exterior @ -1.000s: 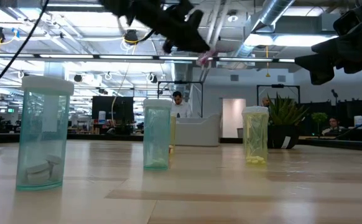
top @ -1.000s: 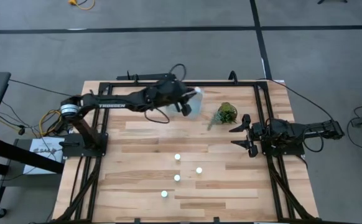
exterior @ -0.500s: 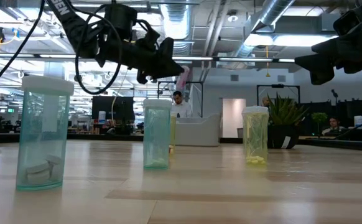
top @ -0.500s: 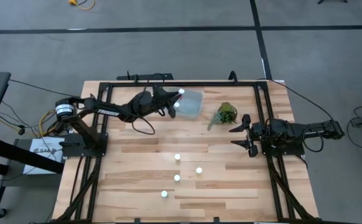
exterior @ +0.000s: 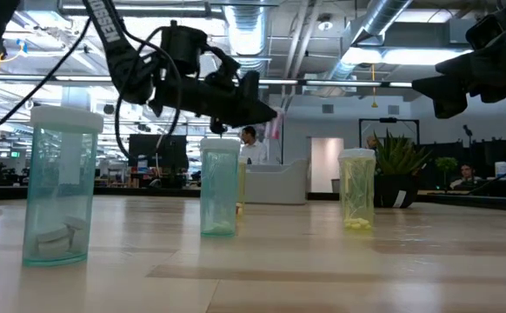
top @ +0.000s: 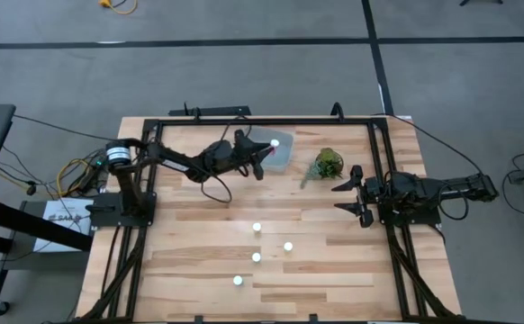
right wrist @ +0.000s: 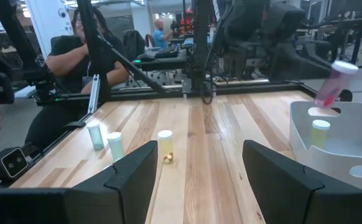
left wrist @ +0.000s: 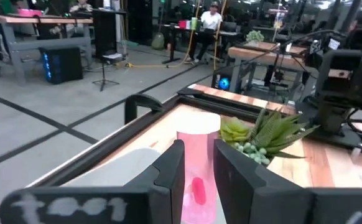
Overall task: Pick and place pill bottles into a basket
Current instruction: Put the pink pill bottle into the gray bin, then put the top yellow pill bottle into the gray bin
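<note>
Tabletop: left gripper [top: 264, 155] with pink bottle [top: 272, 145], now lower over basket [top: 283, 158].

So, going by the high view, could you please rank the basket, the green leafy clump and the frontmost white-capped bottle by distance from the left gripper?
1. The basket, directly beside the left gripper.
2. The green leafy clump, further right.
3. The frontmost bottle, near the table's front edge.

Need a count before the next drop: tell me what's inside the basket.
In the right wrist view, the basket holds one upright yellow-green bottle. The left gripper holds a pink bottle above it. The near wall hides its floor.
</note>
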Robot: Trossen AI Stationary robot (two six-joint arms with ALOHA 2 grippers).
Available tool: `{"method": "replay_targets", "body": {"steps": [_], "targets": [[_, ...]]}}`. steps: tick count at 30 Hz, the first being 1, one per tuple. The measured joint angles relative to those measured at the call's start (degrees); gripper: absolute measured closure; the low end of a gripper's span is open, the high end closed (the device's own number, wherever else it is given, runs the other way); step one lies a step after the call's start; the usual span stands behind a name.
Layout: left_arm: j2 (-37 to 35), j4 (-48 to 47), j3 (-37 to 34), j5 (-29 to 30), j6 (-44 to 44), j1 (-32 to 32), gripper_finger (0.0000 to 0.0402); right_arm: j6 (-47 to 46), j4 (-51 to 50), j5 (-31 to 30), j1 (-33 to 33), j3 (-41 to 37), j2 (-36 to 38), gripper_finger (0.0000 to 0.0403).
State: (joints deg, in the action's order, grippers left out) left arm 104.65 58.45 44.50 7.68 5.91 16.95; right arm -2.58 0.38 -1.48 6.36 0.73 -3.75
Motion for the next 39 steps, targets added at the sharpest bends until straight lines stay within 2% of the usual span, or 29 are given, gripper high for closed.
{"method": "replay_targets", "body": {"steps": [5, 10, 25, 33, 39], "targets": [[4.6, 2.9, 2.6, -1.7, 0.0, -0.7, 0.0338, 0.0, 0.0, 0.0, 0.0, 0.0, 0.0, 0.0172], [6.0, 2.8, 3.7, -1.4, 0.8, -0.8, 0.0338, 0.0, 0.0, 0.0, 0.0, 0.0, 0.0, 0.0172], [6.0, -2.3, 3.7, 3.1, -1.6, -2.7, 0.0338, 0.0, 0.0, 0.0, 0.0, 0.0, 0.0, 0.0172], [6.0, -2.0, 3.7, 2.3, -1.7, -3.0, 0.0338, 0.0, 0.0, 0.0, 0.0, 0.0, 0.0, 0.0172], [5.3, -2.0, 3.7, 0.3, -2.7, -5.4, 0.0338, 0.0, 0.0, 0.0, 0.0, 0.0, 0.0, 0.0172]]}}
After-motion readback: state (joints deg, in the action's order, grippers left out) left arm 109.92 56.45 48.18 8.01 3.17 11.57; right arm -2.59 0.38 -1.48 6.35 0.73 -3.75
